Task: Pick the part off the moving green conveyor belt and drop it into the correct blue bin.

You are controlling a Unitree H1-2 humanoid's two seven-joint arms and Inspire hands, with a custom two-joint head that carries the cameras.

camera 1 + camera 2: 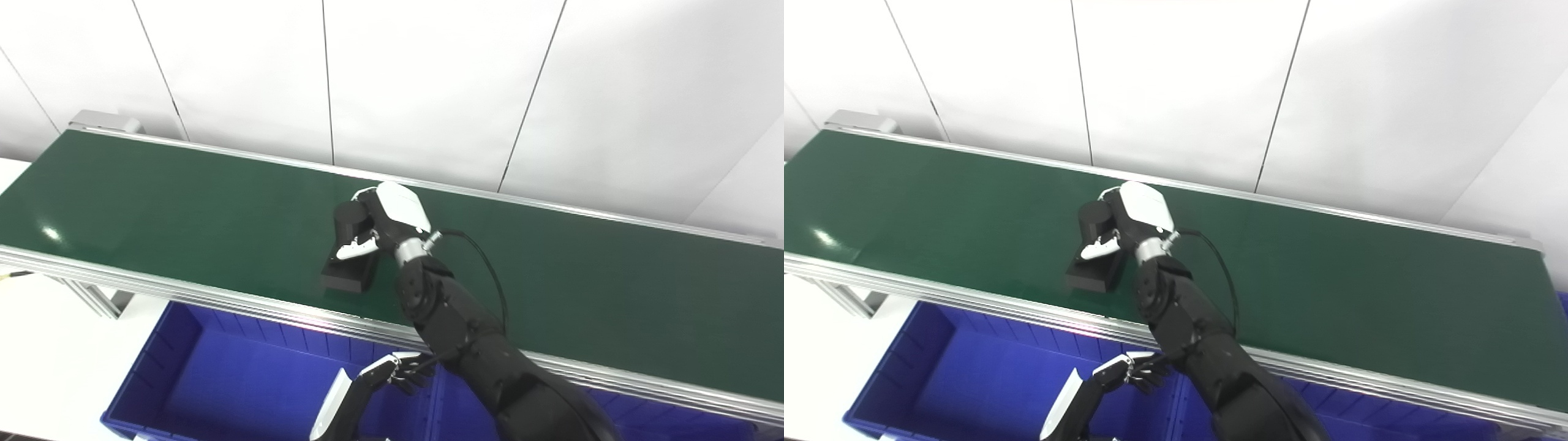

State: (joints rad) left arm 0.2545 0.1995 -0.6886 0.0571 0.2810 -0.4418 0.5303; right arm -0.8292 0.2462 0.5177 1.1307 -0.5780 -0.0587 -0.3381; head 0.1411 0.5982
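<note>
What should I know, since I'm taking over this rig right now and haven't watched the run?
Right hand: closed around the upright cylinder of the black part; the part's flat base looks to be on the green belt, near its front edge.
Left hand: holds nothing, fingers loosely curled, waiting low over the blue bin in front of the belt.
Done: part grasped.
Left: lift it off the belt, carry it to the correct bin, release. A second blue bin sits to the right; which is correct cannot be told.
</note>
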